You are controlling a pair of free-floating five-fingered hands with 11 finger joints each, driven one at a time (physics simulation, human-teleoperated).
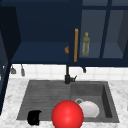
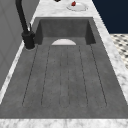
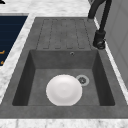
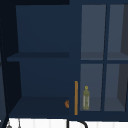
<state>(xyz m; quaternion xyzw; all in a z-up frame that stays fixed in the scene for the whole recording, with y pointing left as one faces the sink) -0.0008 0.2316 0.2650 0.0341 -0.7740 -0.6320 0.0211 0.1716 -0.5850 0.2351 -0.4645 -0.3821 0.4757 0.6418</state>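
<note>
the left hand [image 1: 34, 117] hovers at the front edge of the sink [image 1: 37, 100], beside a red ball [image 1: 67, 115]; i cannot tell how its fingers are set. the ball looks smooth, rigid and likely slippery, best cupped around its widest part. a white plate [image 3: 64, 90] lies in the basin.

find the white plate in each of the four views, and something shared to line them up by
Front view: the white plate lies low in the sink basin, right of centre, partly behind a red ball.
Left side view: its far edge peeks over the basin's near wall.
Right side view: it lies flat on the basin floor, beside the drain.
Upper view: not in it.
Shared landmark: the black faucet.
</note>
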